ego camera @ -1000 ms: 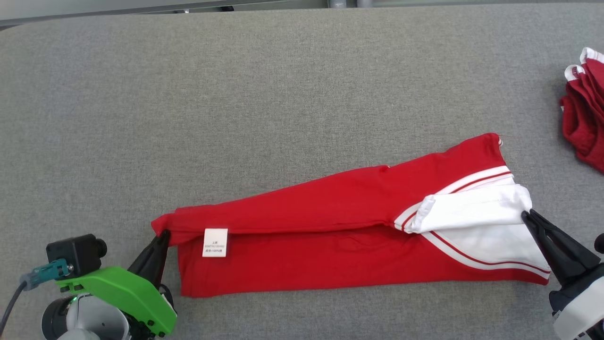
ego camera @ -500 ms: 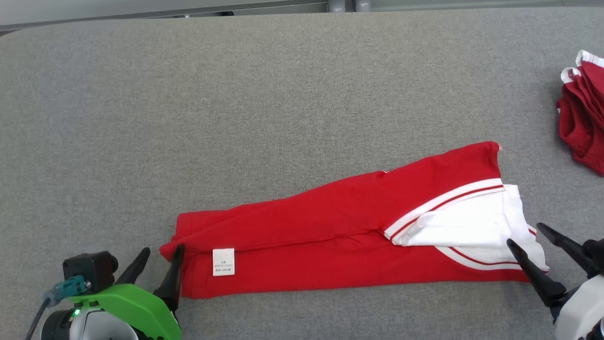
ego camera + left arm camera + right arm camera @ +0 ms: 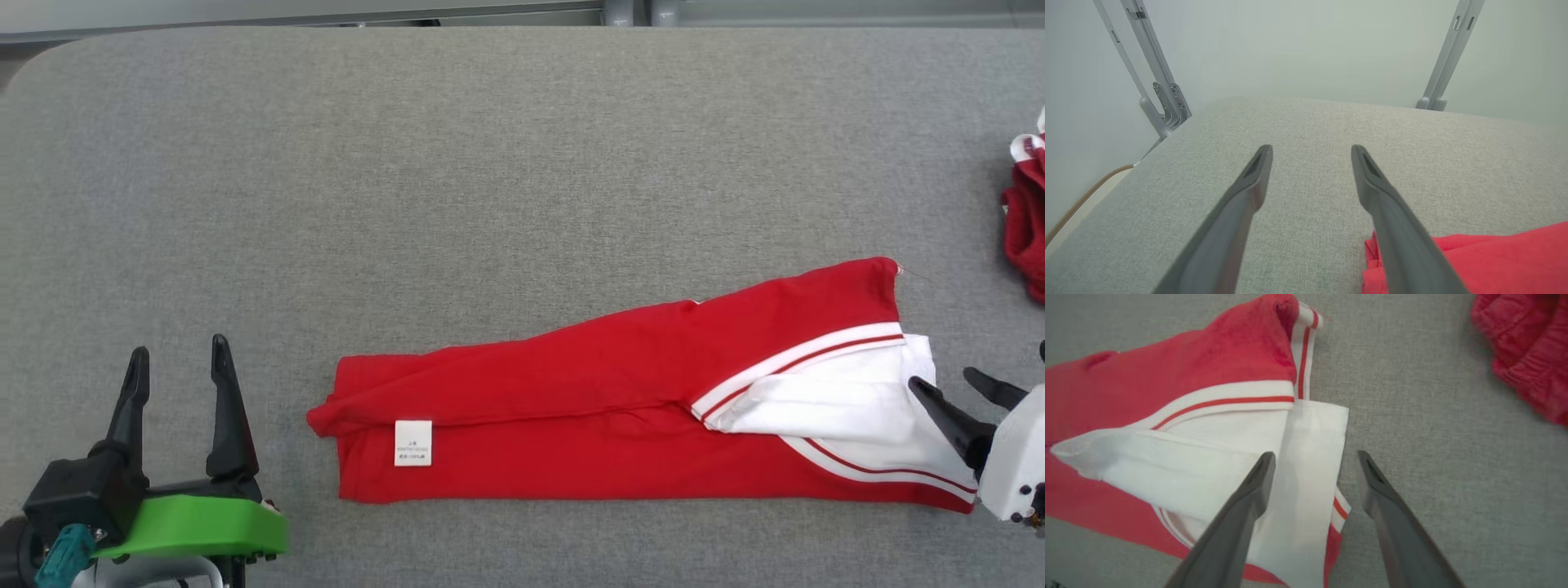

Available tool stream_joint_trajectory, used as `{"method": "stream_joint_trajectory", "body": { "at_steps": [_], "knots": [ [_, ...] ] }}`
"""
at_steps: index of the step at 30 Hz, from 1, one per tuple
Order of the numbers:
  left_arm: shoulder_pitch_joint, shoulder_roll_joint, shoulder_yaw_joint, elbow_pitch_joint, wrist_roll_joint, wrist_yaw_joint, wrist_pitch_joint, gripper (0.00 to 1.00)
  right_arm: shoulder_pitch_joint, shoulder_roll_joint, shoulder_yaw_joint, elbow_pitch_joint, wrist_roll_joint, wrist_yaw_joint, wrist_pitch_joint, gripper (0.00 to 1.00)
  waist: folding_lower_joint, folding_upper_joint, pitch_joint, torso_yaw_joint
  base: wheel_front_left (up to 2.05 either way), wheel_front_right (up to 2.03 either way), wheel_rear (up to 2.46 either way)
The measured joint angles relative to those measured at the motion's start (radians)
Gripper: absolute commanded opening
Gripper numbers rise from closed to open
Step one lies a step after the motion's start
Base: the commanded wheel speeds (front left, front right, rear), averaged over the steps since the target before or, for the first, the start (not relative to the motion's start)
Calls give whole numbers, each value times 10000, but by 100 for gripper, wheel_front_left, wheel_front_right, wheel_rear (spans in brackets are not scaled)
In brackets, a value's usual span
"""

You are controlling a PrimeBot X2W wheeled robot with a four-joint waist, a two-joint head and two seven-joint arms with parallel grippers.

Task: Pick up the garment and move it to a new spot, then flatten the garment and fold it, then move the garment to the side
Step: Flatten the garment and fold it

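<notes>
The garment (image 3: 620,408) is red with a white, red-striped end, folded into a long strip across the near half of the grey table (image 3: 490,180); a white label (image 3: 413,443) shows near its left end. My left gripper (image 3: 178,356) stands open to the left of that end, off the cloth. In the left wrist view the open left gripper (image 3: 1310,152) is over bare table, with the garment's red corner (image 3: 1494,261) beside the right finger. My right gripper (image 3: 947,382) is open at the white end; in the right wrist view the right gripper (image 3: 1315,456) hangs above the white edge (image 3: 1306,490).
A second heap of red and white cloth (image 3: 1027,220) lies at the table's right edge, seen also as red cloth (image 3: 1527,351) in the right wrist view. Grey frame posts (image 3: 1159,81) stand behind the table's far left corner.
Both grippers opened and let go of the garment's ends, which now lie flat. The left gripper has drawn back to the left. The head camera has shifted too.
</notes>
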Motion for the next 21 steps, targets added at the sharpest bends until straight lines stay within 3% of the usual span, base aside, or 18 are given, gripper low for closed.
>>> {"method": "stream_joint_trajectory", "body": {
  "at_steps": [8,14,15,18,21],
  "knots": [
    [133,-665,644,12,407,-311,-98,100,-611,646,-278,1409,-721,4,1457,100,0,0,40,766,0,0,0],
    [352,-943,936,157,650,-621,-109,100,-986,1129,-324,1829,163,-42,2313,100,0,0,50,1034,0,0,0],
    [352,-993,949,180,677,-635,-111,100,-1077,1244,-228,1852,385,-42,2410,50,0,0,40,1030,0,0,0],
    [351,-1116,1007,221,738,-721,-111,100,-1324,1465,40,1935,949,-42,2552,0,0,0,8,1003,0,0,0],
    [351,-1168,1053,280,773,-809,-111,100,-1448,1521,222,1954,1503,-13,2487,0,0,0,-44,978,0,0,0]
  ]
}}
